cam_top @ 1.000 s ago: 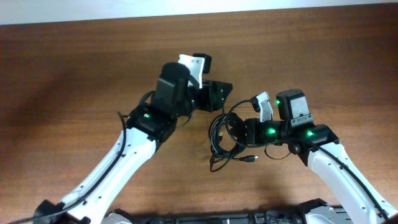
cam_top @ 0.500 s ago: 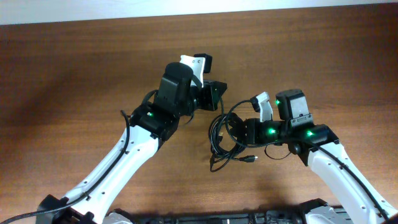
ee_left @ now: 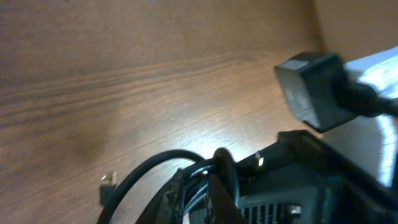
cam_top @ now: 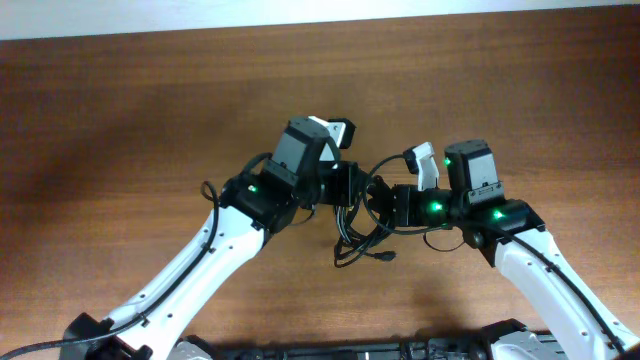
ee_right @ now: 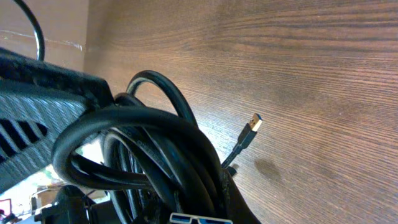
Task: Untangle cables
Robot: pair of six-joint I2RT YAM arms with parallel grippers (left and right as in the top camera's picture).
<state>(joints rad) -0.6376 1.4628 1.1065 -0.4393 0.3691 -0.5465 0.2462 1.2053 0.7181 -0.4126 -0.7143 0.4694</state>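
Cables [cam_top: 362, 228]: thin black flexible cords with small metal-tipped plugs, bunched in one looped tangle. They sit between the two arms over the brown wooden table [cam_top: 120, 120], near its middle. One loose plug end [cam_top: 384, 256] trails out on the near side. How many cords there are cannot be counted here.

Right gripper [cam_top: 396, 208]: fingers closed tight on the right side of the tangle. Its wrist view shows thick coils [ee_right: 155, 143] wedged at the fingers and a gold-tipped plug [ee_right: 252, 124] hanging free.

Change: a second ago the left gripper [cam_top: 345, 190] stood up-table, apart from the cables, jaws wide. It has now swung in against the tangle's left side, and the jaws have drawn nearly together. In the left wrist view a black loop [ee_left: 163, 160] runs right at the fingers, so it looks pinched on a strand.

The trailing plug has been drawn slightly inward.

Judgement: both arms now have a hold, so pulling apart can begin. A wrong strand could tighten the knot.
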